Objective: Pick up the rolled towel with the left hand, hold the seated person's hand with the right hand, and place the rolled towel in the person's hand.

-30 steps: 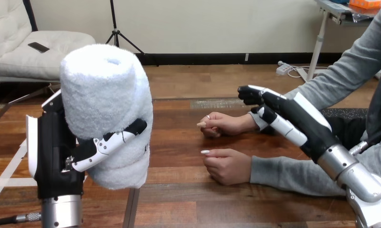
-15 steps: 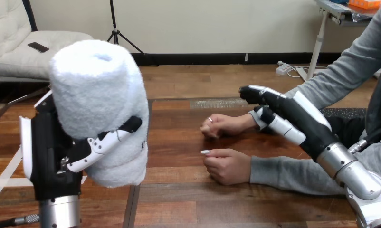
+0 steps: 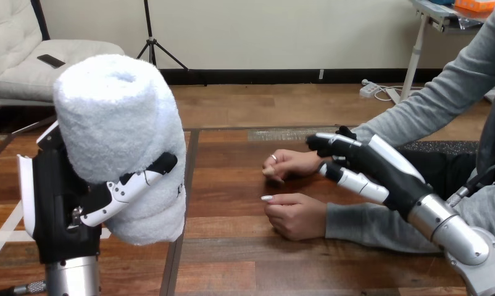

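Towel first: the rolled towel (image 3: pixel 118 135) is white and thick, and it stands almost upright at the near left of the scene, lifted above the desk (image 3: pixel 232 259). Its hollow end points up. The left hand (image 3: pixel 57 197) has hold of it: the black palm lies against the left side of the roll, and the thumb (image 3: pixel 124 190) is curled across the front and presses into the cloth.

At the middle right, two hands of the person rest on the desk, both loosely closed, and both come from grey sleeves that enter from the right. The person's far hand (image 3: pixel 288 163) lies a little more to the far side, and the person's near hand (image 3: pixel 297 216) lies just in front of it, nearer to the robot.

The right hand (image 3: pixel 381 166) comes in from the near right on its silver forearm (image 3: pixel 458 231). Its fingers (image 3: pixel 328 143) are stretched nearly straight and point to the left, over the wrist of the person's far hand. Its own thumb is spread away from the fingers and lies lower, between the two grey sleeves. No finger is seen to curl round the wrist, and I cannot tell if the hand touches it or only hangs over it.

The rolled towel is well apart from both hands of the person, with bare desk between them.
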Controlling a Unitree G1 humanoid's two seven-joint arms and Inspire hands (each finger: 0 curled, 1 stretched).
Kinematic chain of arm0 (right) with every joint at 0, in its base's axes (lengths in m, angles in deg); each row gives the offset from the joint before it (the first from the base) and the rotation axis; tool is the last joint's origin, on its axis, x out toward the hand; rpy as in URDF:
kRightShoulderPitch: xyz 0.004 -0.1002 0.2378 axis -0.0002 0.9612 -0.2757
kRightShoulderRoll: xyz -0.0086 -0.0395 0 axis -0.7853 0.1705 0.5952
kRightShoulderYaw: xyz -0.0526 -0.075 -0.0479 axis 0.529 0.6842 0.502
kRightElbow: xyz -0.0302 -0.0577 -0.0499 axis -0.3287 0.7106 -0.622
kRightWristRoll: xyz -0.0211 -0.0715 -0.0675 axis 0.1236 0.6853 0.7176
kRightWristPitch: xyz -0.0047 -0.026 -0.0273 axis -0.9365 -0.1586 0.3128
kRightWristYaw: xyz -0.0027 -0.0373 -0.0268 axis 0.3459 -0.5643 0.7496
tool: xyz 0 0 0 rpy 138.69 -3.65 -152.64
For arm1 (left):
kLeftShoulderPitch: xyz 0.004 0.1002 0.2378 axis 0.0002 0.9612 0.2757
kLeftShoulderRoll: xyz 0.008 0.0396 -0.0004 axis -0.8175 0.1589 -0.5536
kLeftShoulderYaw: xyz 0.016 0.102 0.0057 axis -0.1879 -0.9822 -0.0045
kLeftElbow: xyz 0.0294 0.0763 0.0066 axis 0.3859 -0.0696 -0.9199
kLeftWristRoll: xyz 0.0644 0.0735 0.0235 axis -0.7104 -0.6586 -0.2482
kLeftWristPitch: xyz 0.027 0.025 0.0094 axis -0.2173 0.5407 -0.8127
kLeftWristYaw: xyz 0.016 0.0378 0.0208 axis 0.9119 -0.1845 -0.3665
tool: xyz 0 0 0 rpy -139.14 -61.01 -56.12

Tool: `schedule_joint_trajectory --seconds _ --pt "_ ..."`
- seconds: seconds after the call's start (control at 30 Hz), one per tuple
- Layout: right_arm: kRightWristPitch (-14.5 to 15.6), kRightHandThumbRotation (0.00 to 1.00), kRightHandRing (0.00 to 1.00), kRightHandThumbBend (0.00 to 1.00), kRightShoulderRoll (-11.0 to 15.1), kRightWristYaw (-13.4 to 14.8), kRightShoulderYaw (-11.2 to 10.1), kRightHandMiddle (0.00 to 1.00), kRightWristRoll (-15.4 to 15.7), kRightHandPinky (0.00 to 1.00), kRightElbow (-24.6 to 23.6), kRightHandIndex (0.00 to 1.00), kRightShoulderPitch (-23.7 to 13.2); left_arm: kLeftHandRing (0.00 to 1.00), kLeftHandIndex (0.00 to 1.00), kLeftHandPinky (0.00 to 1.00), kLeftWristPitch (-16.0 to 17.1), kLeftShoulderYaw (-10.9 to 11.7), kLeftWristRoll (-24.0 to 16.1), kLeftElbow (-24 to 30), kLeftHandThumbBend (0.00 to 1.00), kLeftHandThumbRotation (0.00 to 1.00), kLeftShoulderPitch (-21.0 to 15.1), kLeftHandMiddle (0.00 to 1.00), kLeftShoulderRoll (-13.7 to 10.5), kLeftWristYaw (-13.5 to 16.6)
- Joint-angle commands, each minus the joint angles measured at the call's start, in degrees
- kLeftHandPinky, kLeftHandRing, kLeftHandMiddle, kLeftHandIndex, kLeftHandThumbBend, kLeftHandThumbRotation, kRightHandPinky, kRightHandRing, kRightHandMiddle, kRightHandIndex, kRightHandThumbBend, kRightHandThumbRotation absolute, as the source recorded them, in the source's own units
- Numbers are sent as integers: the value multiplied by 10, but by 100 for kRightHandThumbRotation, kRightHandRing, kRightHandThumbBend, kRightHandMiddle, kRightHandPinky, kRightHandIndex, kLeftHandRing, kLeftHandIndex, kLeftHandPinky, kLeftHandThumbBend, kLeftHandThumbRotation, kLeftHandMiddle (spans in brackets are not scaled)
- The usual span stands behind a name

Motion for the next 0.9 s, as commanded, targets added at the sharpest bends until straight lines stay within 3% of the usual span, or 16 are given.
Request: schedule_joint_trajectory --seconds 0.0,0.3,0.87 --pt "3 99 86 99 13 26 12 88 16 79 11 87 -67 31 42 26 23 7 6 1 61 0 -43 39 1 -7" --pt "8 96 86 100 17 48 34 88 43 78 35 87 -76 32 43 26 24 11 8 1 62 0 -43 39 3 -13" --pt "34 78 88 100 15 33 50 90 46 78 61 88 -85 32 43 26 33 14 23 -7 62 0 -46 39 4 -31"
